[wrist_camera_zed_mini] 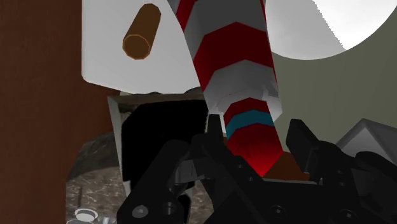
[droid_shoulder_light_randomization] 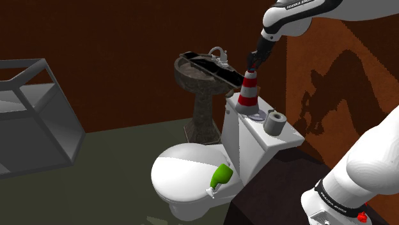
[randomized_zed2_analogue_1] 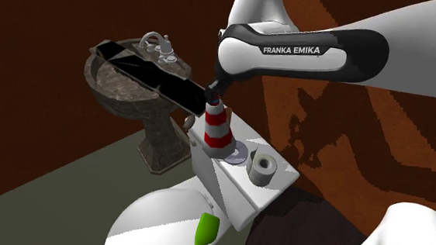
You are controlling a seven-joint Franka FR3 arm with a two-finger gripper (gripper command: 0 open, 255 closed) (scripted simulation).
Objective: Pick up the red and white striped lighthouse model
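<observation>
Fingers point(wrist_camera_zed_mini: 305, 140): parted, set either side of the lighthouse model's point(wrist_camera_zed_mini: 235, 57) tip; one lies close against it, the other seems to leave a thin gap, so no firm clamp is evident.
Gripper point(droid_shoulder_light_randomization: 254, 61): black, pointing down over the model's top.
Lighthouse model point(droid_shoulder_light_randomization: 248, 89): red and white bands, upright beside a grey disc on the toilet tank lid point(droid_shoulder_light_randomization: 281, 137).
Grey roll point(droid_shoulder_light_randomization: 276, 123): same lid, near the model on the shoulder view's right, apart from it.
Green bottle point(droid_shoulder_light_randomization: 220, 176): tilted on the toilet seat, nearer the camera.
Pedestal sink point(droid_shoulder_light_randomization: 201, 83): mottled, far side, the shoulder view's left of the tank.
</observation>
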